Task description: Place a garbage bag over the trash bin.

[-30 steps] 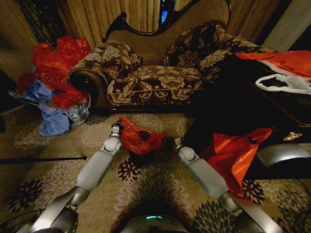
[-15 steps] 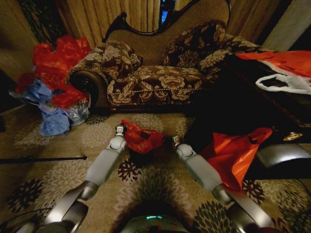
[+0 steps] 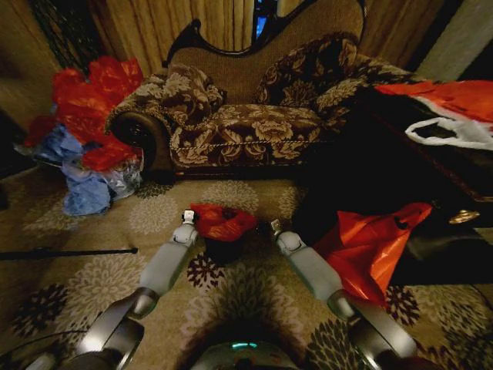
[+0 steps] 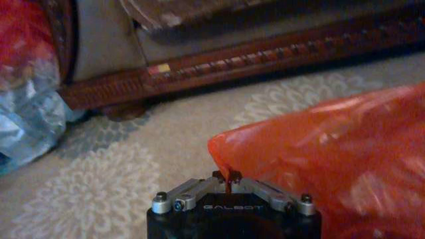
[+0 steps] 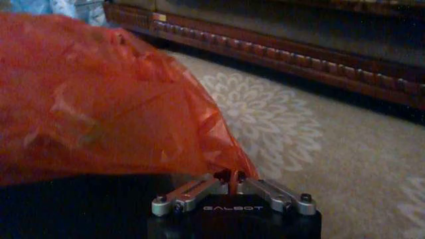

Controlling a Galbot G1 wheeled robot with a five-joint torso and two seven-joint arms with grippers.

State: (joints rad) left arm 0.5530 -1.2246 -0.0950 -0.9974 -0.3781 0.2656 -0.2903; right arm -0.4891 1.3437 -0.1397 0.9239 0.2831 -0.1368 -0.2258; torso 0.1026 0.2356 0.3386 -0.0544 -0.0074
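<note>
Here, the garbage bag (image 3: 223,222) is seen draped across the top of the trash bin (image 3: 224,250), which stands on the patterned carpet (image 3: 254,289) in front of the sofa (image 3: 254,116). The bag's left edge is pinched in the closed left claw (image 3: 187,218), and its right edge is held the same way by the right claw (image 3: 273,226). In the left wrist view, a thin fold of red plastic is clamped between the fingertips of the left claw (image 4: 227,178); in the right wrist view, the right claw (image 5: 231,178) is pressed together on a similar fold. Open carpet is left between the bin and the sofa's base. A heap of red and blue bags (image 3: 81,131) is piled well to the left, and a larger orange-red bag (image 3: 370,243) lies just beside the right arm.
</note>
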